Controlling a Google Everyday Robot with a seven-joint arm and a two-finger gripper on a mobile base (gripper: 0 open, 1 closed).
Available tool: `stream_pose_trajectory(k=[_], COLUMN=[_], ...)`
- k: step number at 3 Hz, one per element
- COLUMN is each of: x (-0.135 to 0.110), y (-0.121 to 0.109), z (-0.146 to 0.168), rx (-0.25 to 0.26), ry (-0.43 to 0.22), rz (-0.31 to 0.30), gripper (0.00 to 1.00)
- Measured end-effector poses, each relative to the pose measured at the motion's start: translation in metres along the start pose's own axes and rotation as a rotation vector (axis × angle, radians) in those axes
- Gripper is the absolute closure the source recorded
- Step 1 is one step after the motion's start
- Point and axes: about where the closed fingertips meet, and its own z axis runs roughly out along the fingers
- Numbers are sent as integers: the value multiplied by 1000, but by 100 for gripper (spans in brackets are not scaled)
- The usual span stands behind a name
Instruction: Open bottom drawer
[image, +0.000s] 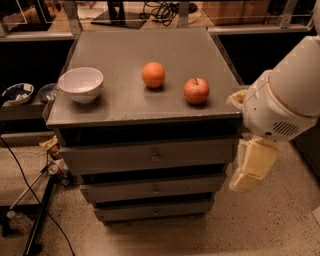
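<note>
The bottom drawer (154, 211) is matt grey metal. At the right edge of the desk (125, 50), the gripper (249, 172) seems smooth cream plastic.

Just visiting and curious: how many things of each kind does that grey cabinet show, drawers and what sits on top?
Grey metal drawer fronts: 3 (tall top drawer, middle drawer, thin bottom drawer)
Round fruits: 2 (orange, red apple)
White round bowl: 1
Total: 6
The robot's cream gripper hangs beside the cabinet's right side, level with the drawers.

The tool (248, 176) hangs just right of the cabinet (125, 102), near the closed middle drawer.
</note>
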Motion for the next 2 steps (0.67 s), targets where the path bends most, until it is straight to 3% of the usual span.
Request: stream_pose_trajectory(k=[1, 2], x=[0, -13], y=[10, 51], z=[6, 65], rx=[5, -49], ry=[1, -22], rz=[-19, -20], gripper=[0, 0])
